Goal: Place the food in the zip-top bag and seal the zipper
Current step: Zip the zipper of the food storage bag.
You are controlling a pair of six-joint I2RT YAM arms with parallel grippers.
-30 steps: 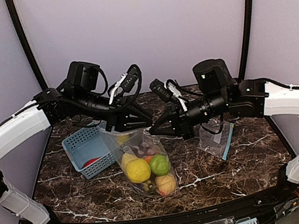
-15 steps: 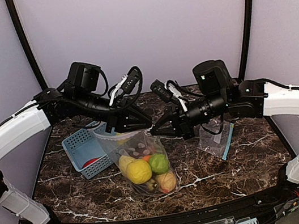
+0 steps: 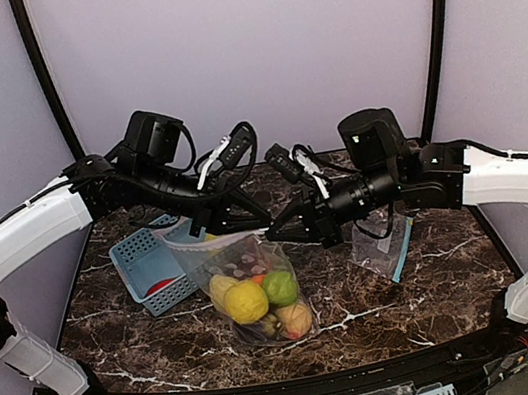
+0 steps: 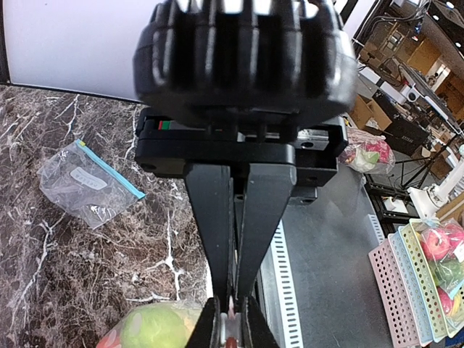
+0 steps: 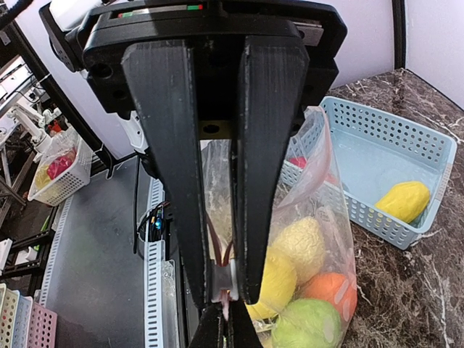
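**Clear zip-top plastic bag (image 3: 244, 260) pinched at rim, two sides**

L gripper (image 4: 230, 319) fingers pressed together on the bag's top edge. R gripper (image 5: 225, 299) clamped on same edge, tips just beside L's. Bag hangs btwn them, bottom on dark marble table (image 3: 442, 289). Glossy toy food (image 3: 251, 304) inside: yellow lemons (image 3: 224, 287), green apple (image 3: 280, 288), peach (image 3: 295, 320). Light-blue perforated plastic basket (image 3: 136, 251) beside bag holds a yellow piece (image 5: 404, 201) & a red piece (image 3: 162, 285).

No writing can be read: the small white label (image 4: 88, 178) on the spare zip bag (image 4: 72, 196), at nine o'clock in the left wrist view, carries marks too blurred to make out
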